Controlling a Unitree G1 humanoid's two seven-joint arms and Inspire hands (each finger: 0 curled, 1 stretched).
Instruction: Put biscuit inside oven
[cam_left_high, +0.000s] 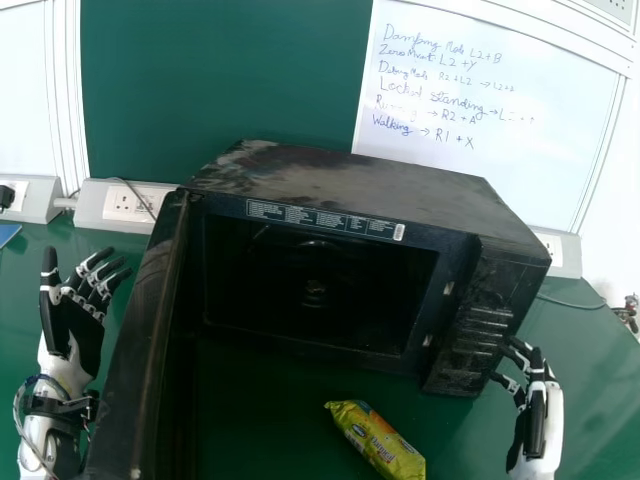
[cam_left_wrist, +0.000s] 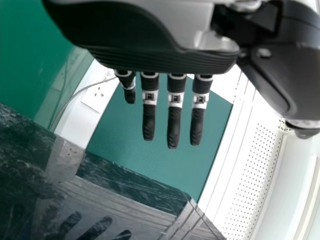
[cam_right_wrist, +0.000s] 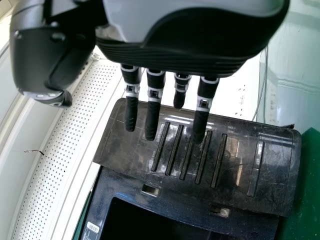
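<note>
Here's the head view, up above, looking forward and down at the oven (cam_left_high: 370, 185) from nearby. Over to the left wrist: right up against the left hand (cam_left_high: 75, 330), facing past it to the door (cam_left_high: 150, 330) and green board (cam_left_high: 220, 80), both shared with the head view. And the right wrist, tight by the right hand (cam_left_high: 538, 415), faces the panel (cam_left_high: 480, 330), which the head view shares.

"What can you read on the white rectangular board (cam_left_high: 480, 175)?"

"Handwriting: 'L2+B', 'L2+Y', 'Locked Standing', 'R2+A', 'Walking → R1+X'. Some of it's too faint."

"Any print?"

"Small, pale text along the black boxy oven's (cam_left_high: 370, 185) front, and lettering on the shiny yellow biscuit packet (cam_left_high: 372, 440)."
</note>
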